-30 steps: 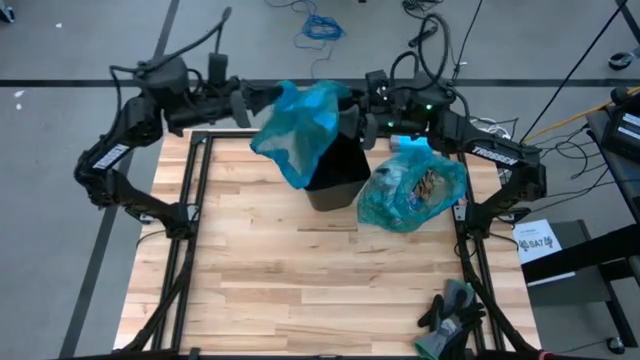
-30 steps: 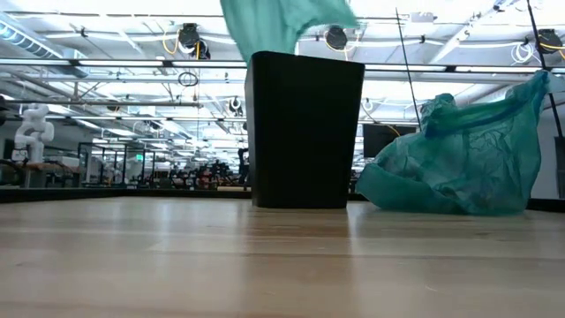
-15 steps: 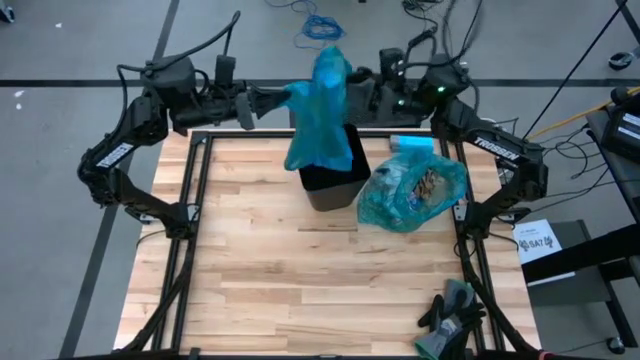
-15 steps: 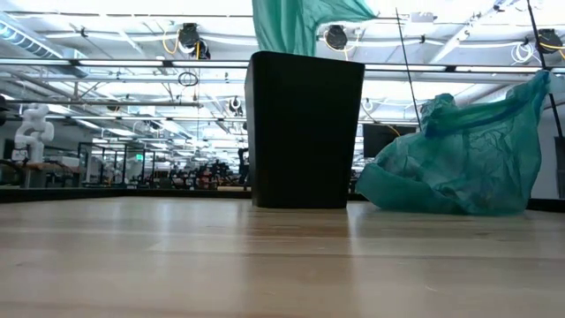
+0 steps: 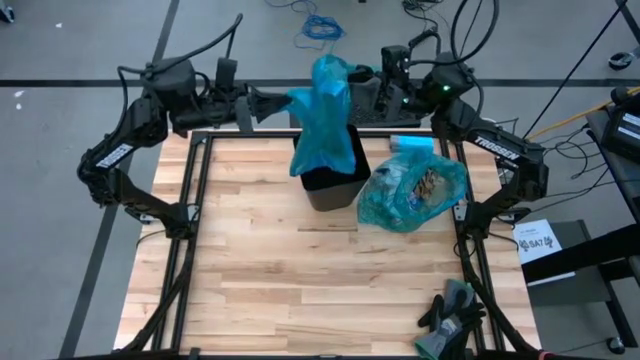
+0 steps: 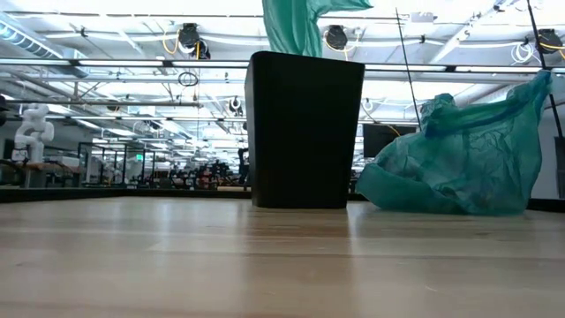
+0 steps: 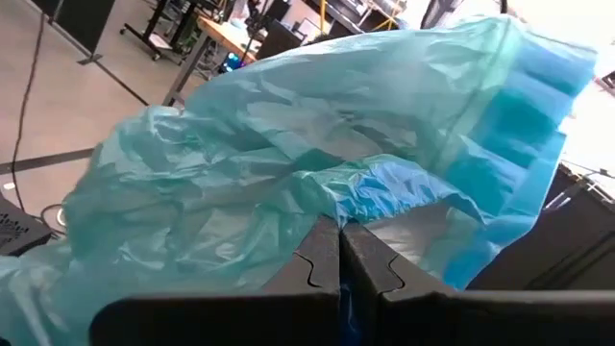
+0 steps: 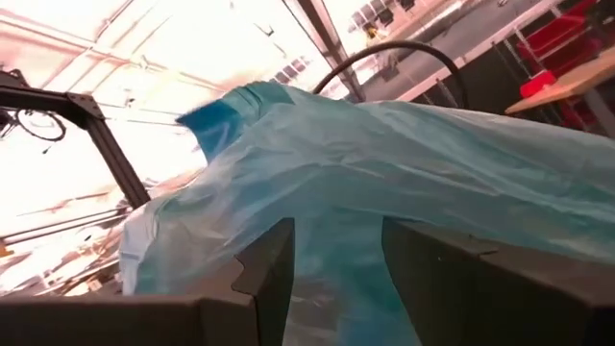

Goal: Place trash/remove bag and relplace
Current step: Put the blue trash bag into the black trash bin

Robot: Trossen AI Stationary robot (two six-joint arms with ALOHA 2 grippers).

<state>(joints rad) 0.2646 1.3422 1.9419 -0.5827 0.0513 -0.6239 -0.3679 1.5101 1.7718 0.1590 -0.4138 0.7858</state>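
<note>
An empty blue bag (image 5: 322, 115) hangs bunched above the black bin (image 5: 335, 185), which stands at the table's far middle. Its lower end reaches the bin's mouth (image 6: 296, 51). My left gripper (image 5: 285, 100) is shut on the bag from the left. My right gripper (image 5: 365, 95) meets it from the right, with film between its fingers. A full blue-green bag (image 5: 412, 190) lies on the table right of the bin, with crumpled trash (image 5: 425, 185) showing through it. My left gripper (image 7: 339, 226) pinches a fold of the bag's film (image 7: 356, 197) between its two shut fingers. It comes in level from the table's left side, and the bag is clear of the table. My right gripper (image 8: 336, 240) has bunched film (image 8: 336, 207) between its parted fingers (image 8: 264, 259). It comes from the table's right, tipped somewhat upward. How many layers it has, I cannot tell.
A light-blue pack (image 5: 412, 143) lies behind the full bag (image 6: 459, 159). Dark gloves (image 5: 455, 310) lie at the near right corner. The table's black frame rails (image 5: 190, 190) run along its edges. Bare wood spreads in front of the bin (image 6: 305, 132).
My right gripper has risen a little. The bag, spread wide between the grippers a second ago, is now drawn together into a narrow upright bunch over the bin. The full bag has not moved.
</note>
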